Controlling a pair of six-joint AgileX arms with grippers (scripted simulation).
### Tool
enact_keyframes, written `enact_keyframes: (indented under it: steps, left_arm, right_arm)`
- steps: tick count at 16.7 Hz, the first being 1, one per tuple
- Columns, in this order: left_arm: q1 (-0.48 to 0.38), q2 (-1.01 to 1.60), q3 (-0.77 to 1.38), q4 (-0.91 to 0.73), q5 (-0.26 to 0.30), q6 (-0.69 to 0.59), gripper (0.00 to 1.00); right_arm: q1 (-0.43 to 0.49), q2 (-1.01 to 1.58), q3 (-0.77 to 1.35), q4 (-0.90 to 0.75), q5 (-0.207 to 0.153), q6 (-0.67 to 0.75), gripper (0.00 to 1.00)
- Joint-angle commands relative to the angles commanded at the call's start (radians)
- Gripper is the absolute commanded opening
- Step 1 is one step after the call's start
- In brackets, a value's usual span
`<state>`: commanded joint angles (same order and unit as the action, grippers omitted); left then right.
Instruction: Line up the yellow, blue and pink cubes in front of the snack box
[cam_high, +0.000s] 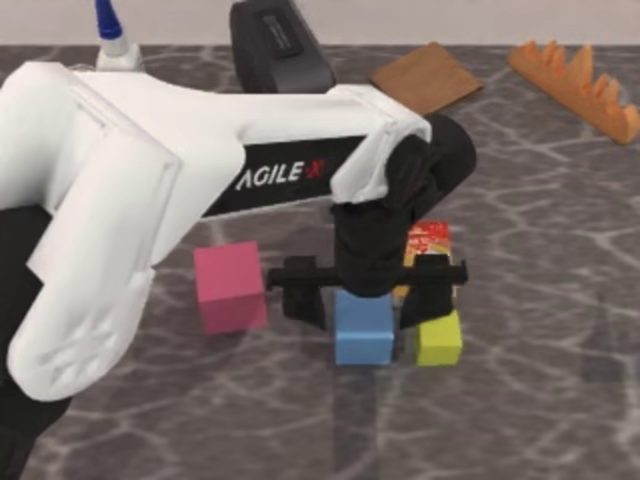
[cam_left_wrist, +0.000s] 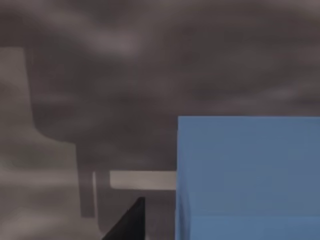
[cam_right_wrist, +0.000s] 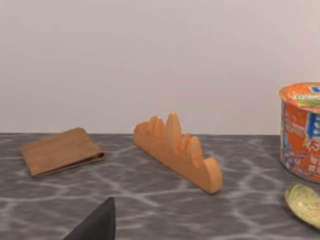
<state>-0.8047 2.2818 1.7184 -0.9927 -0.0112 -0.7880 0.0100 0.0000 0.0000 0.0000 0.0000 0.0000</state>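
While left tool (cam_high: 366, 283) hangs w/ fingers spread wide, gripping nothing, blue cube (cam_high: 363, 327) sits on bench (cam_high: 520, 380) right beneath it. Yellow cube (cam_high: 439, 338) sits just beside blue; snack box (cam_high: 428, 242) just behind; pink cube (cam_high: 230, 286) apart on other side.

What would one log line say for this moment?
left gripper: over blue cube, fingers wide | yellow cube: beside blue | pink cube: apart | snack box: behind | right arm: unseen

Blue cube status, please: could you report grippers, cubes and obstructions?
Left gripper over blue cube, fingers spread. Yellow cube beside it, pink cube apart. Snack box behind. Right arm unseen.
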Motion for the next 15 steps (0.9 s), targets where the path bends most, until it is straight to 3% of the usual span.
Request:
enact_keyframes:
  steps: [9,15]
  left_arm:
    - [0.0,-0.001,0.004,-0.004,0.0,0.0,1.0]
    - [0.013,-0.047,0.14,-0.198,0.0,-0.006,1.0]
  right_arm:
    - [0.0,0.0,0.0,0.0,0.0,0.0,1.0]
    - [0.0,0.0,0.0,0.0,0.0,0.0,1.0]
